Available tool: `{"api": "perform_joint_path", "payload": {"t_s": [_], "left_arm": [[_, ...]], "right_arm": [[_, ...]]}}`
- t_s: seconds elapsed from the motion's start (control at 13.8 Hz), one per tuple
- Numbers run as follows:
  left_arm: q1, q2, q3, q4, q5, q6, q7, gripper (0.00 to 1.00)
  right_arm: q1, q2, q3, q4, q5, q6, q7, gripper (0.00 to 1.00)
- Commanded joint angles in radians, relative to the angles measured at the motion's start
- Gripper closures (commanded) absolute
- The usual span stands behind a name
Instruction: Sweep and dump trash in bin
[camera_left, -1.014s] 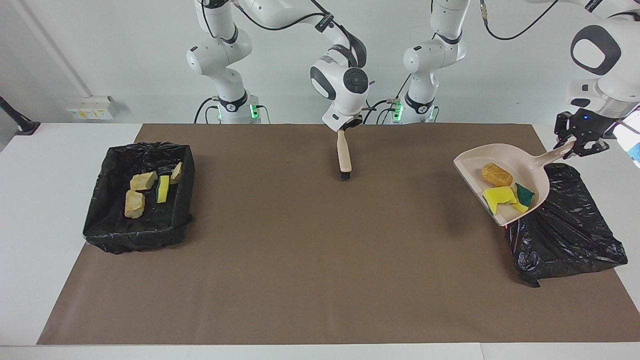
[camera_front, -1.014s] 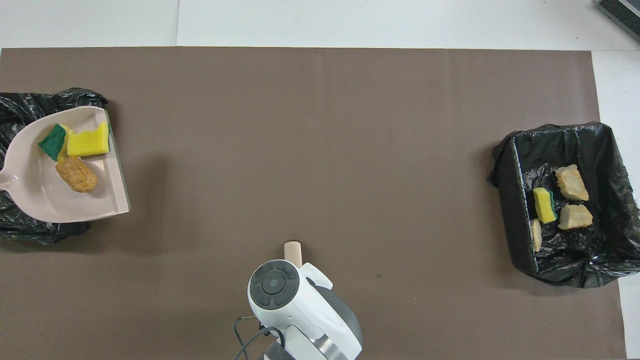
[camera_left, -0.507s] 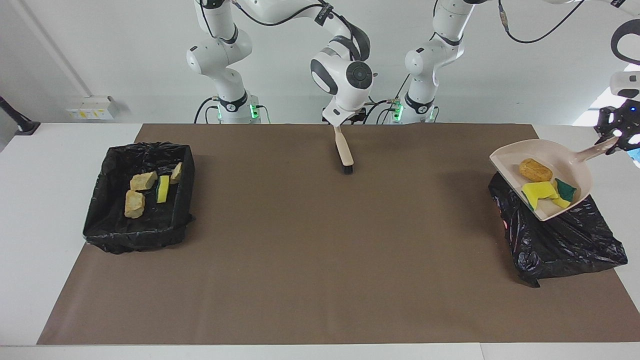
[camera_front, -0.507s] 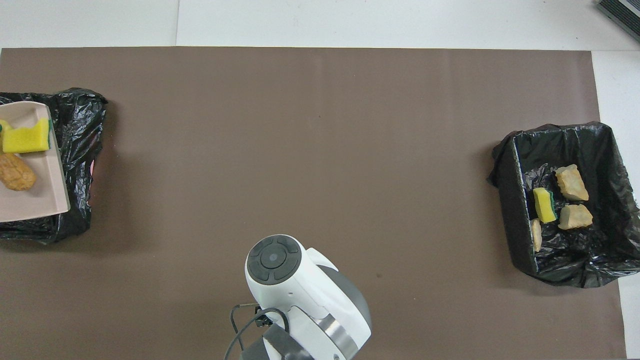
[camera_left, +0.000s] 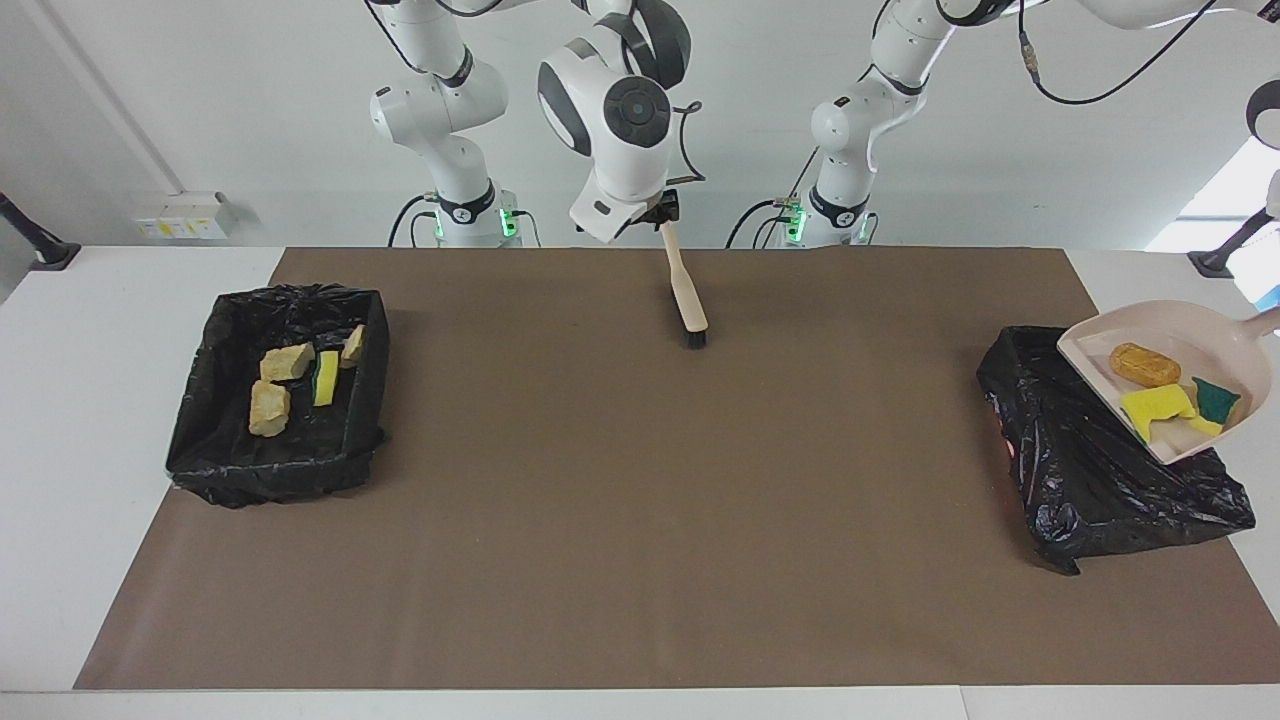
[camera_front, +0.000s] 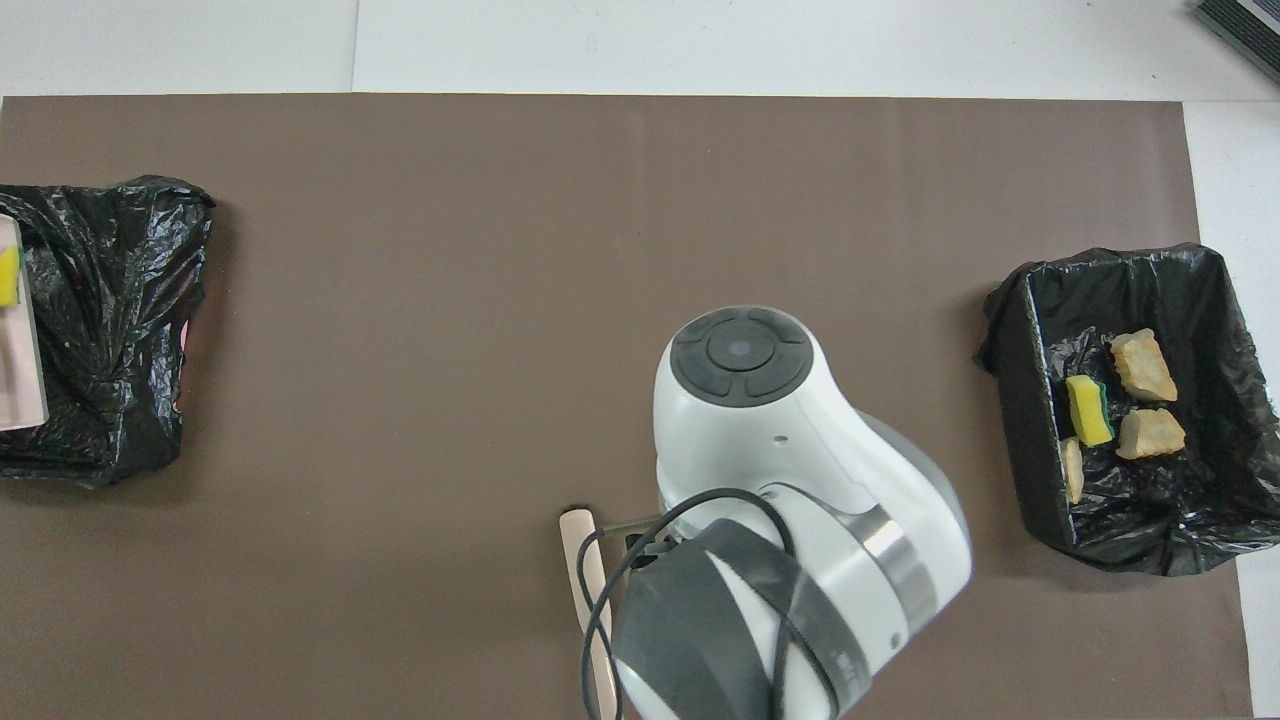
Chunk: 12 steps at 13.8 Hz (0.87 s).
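A brown mat (camera_left: 620, 500) is spread over a white table (camera_left: 100, 400), with a pale wall (camera_left: 200, 100) at the robots' end and a socket strip (camera_left: 180, 215) fixed low on it. Two black-lined bins are seen: one bin (camera_left: 275, 470) at the right arm's end of the table and a second bin (camera_left: 1090, 480) at the left arm's end.

Seven scraps of trash are counted. Four lie in the bin at the right arm's end: three tan pieces (camera_left: 269, 407) and one yellow sponge with a green side (camera_left: 326, 378). Three are carried in the beige dustpan (camera_left: 1165, 330), which is held tilted above the bin at the left arm's end: a brown nugget (camera_left: 1142, 365), a yellow sponge chunk (camera_left: 1157, 406) and a green-topped wedge (camera_left: 1215, 400).

One brush (camera_left: 685, 295) is seen, its bristles touching the mat near the robots' edge, between the two bins.

The left gripper is out of view past the frame edge; it is closed, and only the dustpan's handle can be seen leading toward it. The right gripper (camera_left: 664, 212) is found at the top of the brush handle; whether its fingers are spread or gripping cannot be told. The scraps lie well apart from it.
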Motion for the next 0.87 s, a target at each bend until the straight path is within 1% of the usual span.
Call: {"api": "perform_joint_path", "payload": {"t_s": [0.0,0.07,0.14,0.22,0.36,0.43,0.58,0.8], "left_arm": [[-0.046,0.020,0.000,0.023,0.228,0.030,-0.143,1.00],[-0.095,0.018,0.000,0.021,0.307,0.008,-0.212,1.00],[-0.135,0.015,0.001,0.018,0.336,-0.031,-0.262,1.00],[-0.145,0.014,0.003,0.017,0.355,-0.067,-0.297,1.00],[-0.166,0.009,0.000,0.012,0.422,-0.075,-0.305,1.00],[-0.171,0.008,0.001,0.011,0.448,-0.078,-0.305,1.00],[-0.183,0.003,0.001,0.000,0.516,-0.078,-0.307,1.00],[-0.185,0.003,0.003,0.009,0.565,-0.079,-0.304,1.00]], "right_arm": [[-0.066,0.012,0.003,0.087,-0.072,-0.082,-0.133,0.00],[-0.114,0.012,-0.014,0.117,-0.071,-0.090,-0.194,0.00],[-0.158,0.012,-0.022,0.144,-0.083,-0.100,-0.270,0.00],[-0.194,0.012,-0.024,0.160,-0.115,-0.117,-0.350,0.00],[-0.278,0.014,-0.030,0.181,-0.183,-0.116,-0.496,0.00],[-0.318,0.014,-0.031,0.190,-0.186,-0.104,-0.545,0.00],[-0.378,0.014,-0.036,0.206,-0.201,-0.064,-0.564,0.00],[-0.413,0.012,-0.066,0.206,-0.203,0.008,-0.546,0.00]]}}
